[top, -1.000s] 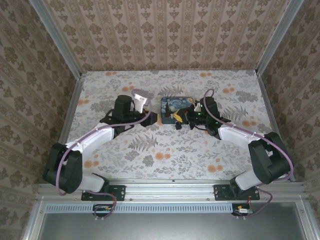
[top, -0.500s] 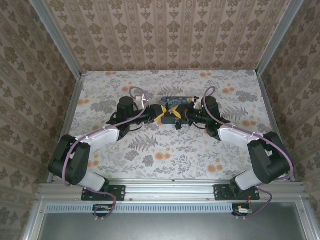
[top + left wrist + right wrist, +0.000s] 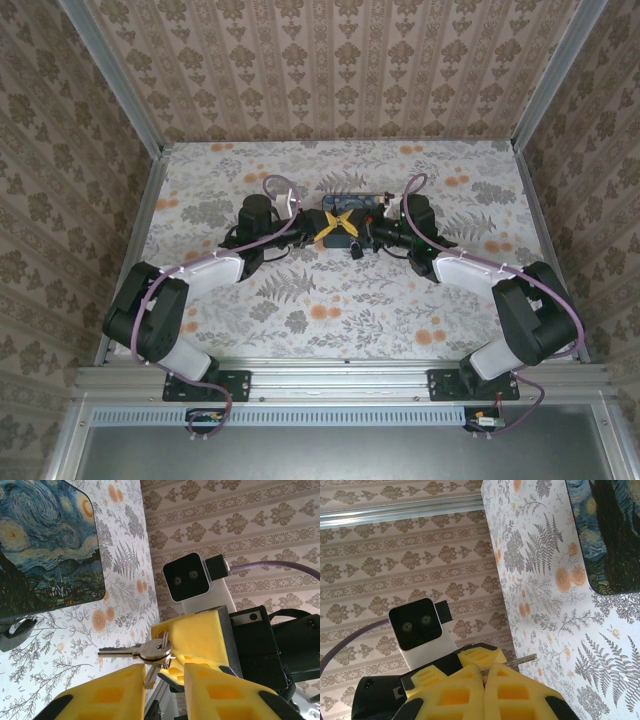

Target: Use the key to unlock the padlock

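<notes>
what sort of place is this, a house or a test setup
Probably a staged robot test cell: wallpapered panels held in an aluminium frame, a floral-print table, and a left arm and right arm bolted to its near rail.

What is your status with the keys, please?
Right fingers shut on keys. Left fingers flank one hanging key, grip unclear. Blue box lies just beyond.
</notes>
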